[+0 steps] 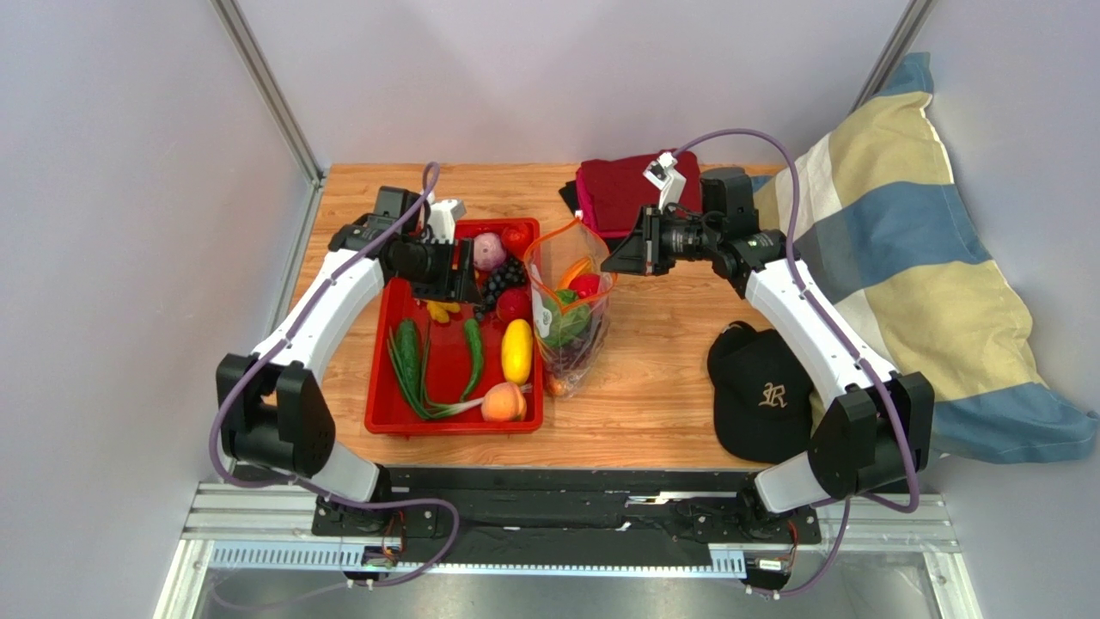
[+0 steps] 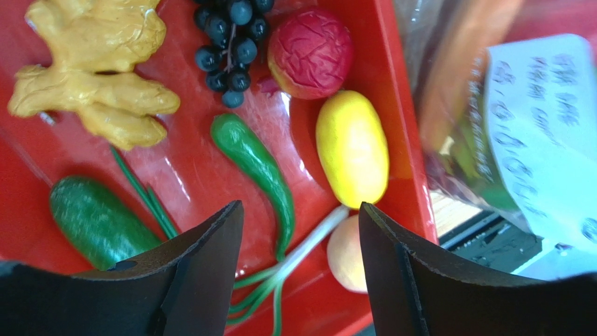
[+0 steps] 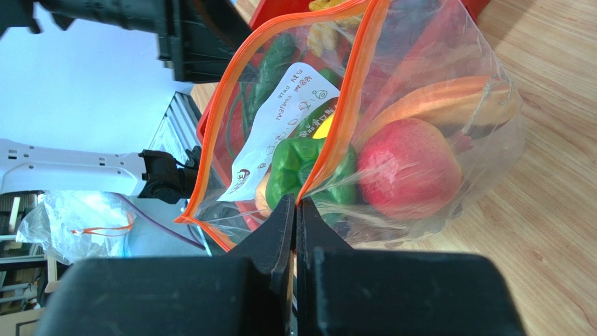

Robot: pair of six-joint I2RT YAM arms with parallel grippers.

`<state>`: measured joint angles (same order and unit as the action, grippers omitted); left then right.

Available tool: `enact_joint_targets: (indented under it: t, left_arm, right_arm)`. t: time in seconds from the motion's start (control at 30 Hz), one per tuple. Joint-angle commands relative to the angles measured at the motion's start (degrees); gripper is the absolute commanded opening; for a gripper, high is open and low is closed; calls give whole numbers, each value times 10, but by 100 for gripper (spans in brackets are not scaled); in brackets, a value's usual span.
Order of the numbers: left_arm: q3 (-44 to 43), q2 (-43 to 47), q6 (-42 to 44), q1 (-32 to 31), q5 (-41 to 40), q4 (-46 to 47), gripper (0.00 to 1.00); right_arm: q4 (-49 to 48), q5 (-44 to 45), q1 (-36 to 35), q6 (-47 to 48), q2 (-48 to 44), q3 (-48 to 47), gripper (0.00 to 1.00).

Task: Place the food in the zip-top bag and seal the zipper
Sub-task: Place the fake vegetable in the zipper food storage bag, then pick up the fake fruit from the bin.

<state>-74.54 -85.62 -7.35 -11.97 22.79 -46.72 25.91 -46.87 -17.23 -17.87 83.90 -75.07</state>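
While the right gripper (image 3: pixel 294 210) pinches the zip-top bag (image 1: pixel 570 310) at the right end of its mouth, jaws closed tight where the 2 strips of the zipper (image 3: pixel 348 98) meet, the bag stands upright and gaping just right of the red tray (image 1: pixel 382 387), mid-table. Through the film we make out a green pepper (image 3: pixel 301 157), a red apple (image 3: pixel 410 168) and a carrot (image 3: pixel 434 101) already inside.

The left gripper (image 2: pixel 300 210) hangs over the tray with its jaws wide and nothing between them. Below it lie a yellow lemon (image 2: pixel 352 147), a green chilli (image 2: pixel 256 161), dark grapes (image 2: pixel 231 42), a wrinkled red fruit (image 2: pixel 310 52), a ginger root (image 2: pixel 91 70) and a cucumber (image 2: pixel 94 220).

We judge the bag thin, limp and slick. Loaded as it is, it would likely slump if let go, so the stiffer zipper strip looks like the only sound place to hold it. The toys look light, hard and glossy, so they could squirt out of a shallow pinch. We would take the lemon across its narrow middle and the chilli at its thicker end, while the grapes may dangle from whatever berry gets caught.

For sealing, we expect both strips must first lie flat together, with 1 gripper anchoring an end and the other pressing along the strip.
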Motion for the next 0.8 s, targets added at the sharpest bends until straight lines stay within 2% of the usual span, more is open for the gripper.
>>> enact_joint_targets:
  t: [0.0, 0.07, 0.33, 0.37, 0.43, 0.47, 0.63, 0.77]
  left_arm:
    - [6, -36, 33, 1, 30, 103, 70]
    - [-11, -73, 38, -4, 34, 122, 71]
    - [-66, -194, -46, -51, -9, 124, 81]
    - [-69, -200, -52, -55, -11, 127, 84]
    - [-69, -215, -57, -69, -30, 143, 98]
    - [-71, -220, -56, -72, -33, 146, 99]
    - [-77, -246, -56, -79, -40, 150, 99]
    - [-66, -253, -36, -80, -49, 145, 87]
  right_arm:
    - [-17, -11, -4, 15, -26, -16, 0]
    - [-18, -11, -4, 14, -27, -13, 0]
    - [-21, -9, -5, 9, -21, -15, 0]
    - [-19, -9, -4, 9, -21, -15, 0]
    - [-17, -9, -4, 8, -20, -15, 0]
    - [-17, -9, -4, 9, -20, -14, 0]
    - [-15, -9, -4, 8, -20, -13, 0]
    - [-16, -9, -4, 7, -16, -15, 0]
